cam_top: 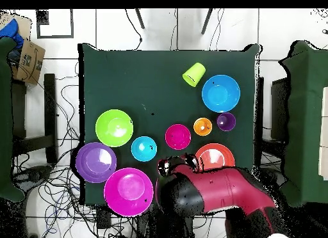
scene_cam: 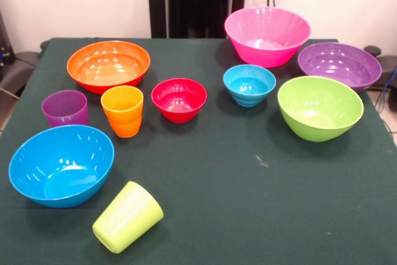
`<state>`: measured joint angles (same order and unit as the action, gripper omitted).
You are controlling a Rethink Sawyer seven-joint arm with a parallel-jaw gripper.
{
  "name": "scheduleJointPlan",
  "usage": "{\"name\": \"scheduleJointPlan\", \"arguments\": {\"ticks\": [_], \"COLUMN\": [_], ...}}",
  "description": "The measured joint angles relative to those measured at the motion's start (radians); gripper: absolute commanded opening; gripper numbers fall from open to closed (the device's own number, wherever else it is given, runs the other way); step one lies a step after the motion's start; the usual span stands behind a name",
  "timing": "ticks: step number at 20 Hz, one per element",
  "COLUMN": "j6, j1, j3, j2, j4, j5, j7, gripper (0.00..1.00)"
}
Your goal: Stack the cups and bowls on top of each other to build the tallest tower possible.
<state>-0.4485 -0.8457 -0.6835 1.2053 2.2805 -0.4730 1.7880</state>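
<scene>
Nothing is stacked yet: every cup and bowl sits alone on the dark green worktop (scene_cam: 248, 203). Reading the front view from left to right, the large blue bowl (scene_cam: 61, 164) stands at the near left, with the purple cup (scene_cam: 65, 108) upright just behind it. The large orange bowl (scene_cam: 108, 65) sits farther back, and the ridged orange cup (scene_cam: 122, 110) stands upright in front of it. The lime green cup (scene_cam: 128, 216) lies tipped on its side near the front edge. Next come the small red bowl (scene_cam: 179, 99) and the small light blue bowl (scene_cam: 249, 84), close together mid-worktop. The pink bowl (scene_cam: 267, 35) sits at the back, the lime green bowl (scene_cam: 320, 107) right of centre, and the purple bowl (scene_cam: 339, 64) behind it. In the overhead view the red and black arm (cam_top: 211, 194) lies over the worktop's robot-side edge; the gripper is empty, but I cannot tell whether it is open or closed.
</scene>
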Motion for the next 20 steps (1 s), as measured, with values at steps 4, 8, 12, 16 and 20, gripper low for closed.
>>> {"name": "scheduleJointPlan", "arguments": {"ticks": [4,8,12,16,20], "j6": [0.096,0.141,0.147,0.147,0.147], "j1": [0.085,0.11,0.103,0.1,0.1], "j3": [0.11,0.16,0.178,0.185,0.185], "j2": [0.0,0.005,0.013,0.02,0.035], "j4": [0.03,0.06,0.085,0.116,0.146], "j5": [-0.019,-0.022,-0.022,-0.022,-0.022], "j7": [0.099,0.155,0.162,0.162,0.162], "gripper": [1.0,1.0,1.0,1.0,1.0]}}
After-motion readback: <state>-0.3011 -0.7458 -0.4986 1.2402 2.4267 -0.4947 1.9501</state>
